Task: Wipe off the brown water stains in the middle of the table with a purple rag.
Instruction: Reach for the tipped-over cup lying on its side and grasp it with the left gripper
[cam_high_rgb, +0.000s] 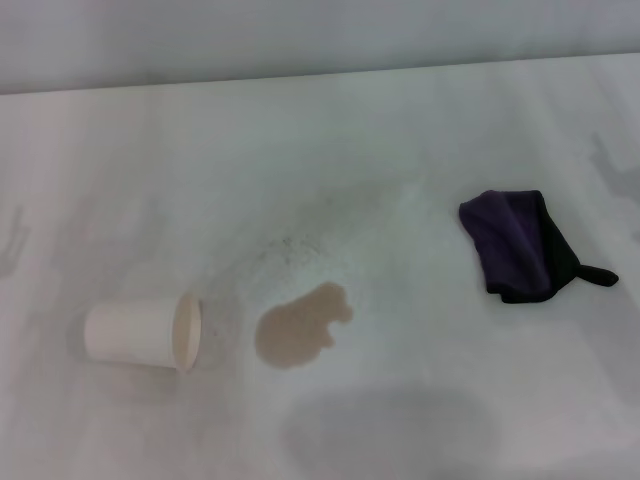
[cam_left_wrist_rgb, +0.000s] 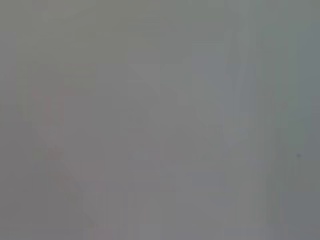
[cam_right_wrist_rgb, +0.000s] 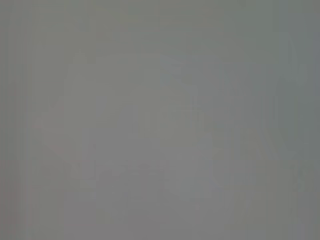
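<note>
1. Neither gripper showed in any view, so I could not tell if the jaws were open or closed; both arms were out of sight, and only faint grey shadows lay near the edges of the table (cam_high_rgb: 420, 150).
2. Brown water stains (cam_high_rgb: 300, 327) sat as one tan puddle in the middle of the white table, toward the near side; it had not been wiped.
3. The purple rag (cam_high_rgb: 515, 245) lay crumpled on the robot's right, well apart from the puddle; its short black tab stuck out on the far right side; nothing held it.
4. A white paper cup (cam_high_rgb: 142, 332) lay tipped on its side on the robot's left, with its open mouth turned to the puddle and just beside it.
5. What could go wrong, I think: the rag was soft and bunched, so a grab at one edge could lift only a corner and let it slip; a wide wipe toward the left could bump the cup and roll it away; a light push could smear the wet spot and not soak it up.
6. Only the head view showed the table, the puddle, the rag and the cup; both wrist views showed plain grey and nothing I could name.
</note>
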